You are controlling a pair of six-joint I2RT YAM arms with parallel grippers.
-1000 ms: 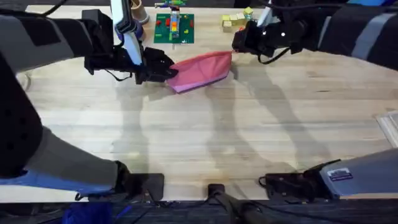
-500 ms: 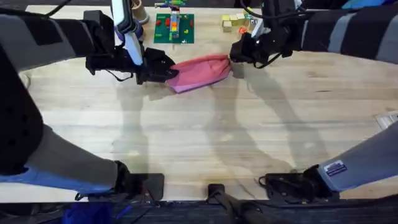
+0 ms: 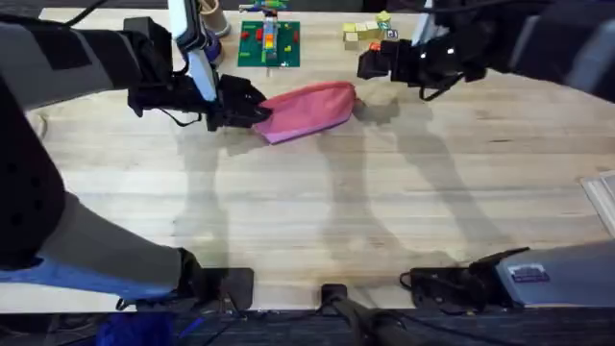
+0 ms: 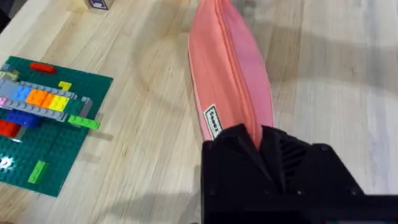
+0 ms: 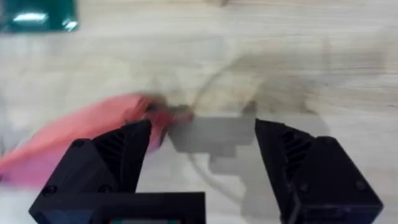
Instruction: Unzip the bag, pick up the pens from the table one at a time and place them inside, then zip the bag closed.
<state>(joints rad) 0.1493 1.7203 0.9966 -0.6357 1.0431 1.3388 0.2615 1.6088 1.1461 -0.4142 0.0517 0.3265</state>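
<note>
The bag point(image 3: 307, 109) is pink, a salmon shade in the left wrist view, with a small white label printed in dark letters. The table point(image 3: 317, 211) is pale wood in long light planks. At the upper middle of the overhead frame, a green brick plate point(image 3: 269, 43) carries red, orange, yellow and blue bricks. Yellow and green blocks point(image 3: 367, 31) sit at the upper right. Both arms are black and grey.

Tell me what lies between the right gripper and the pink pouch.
Bare tabletop: the overhead view shows pale wooden table, shadowed, between the right gripper and the pink fabric pouch. The right wrist view shows the same between its open fingers.
</note>
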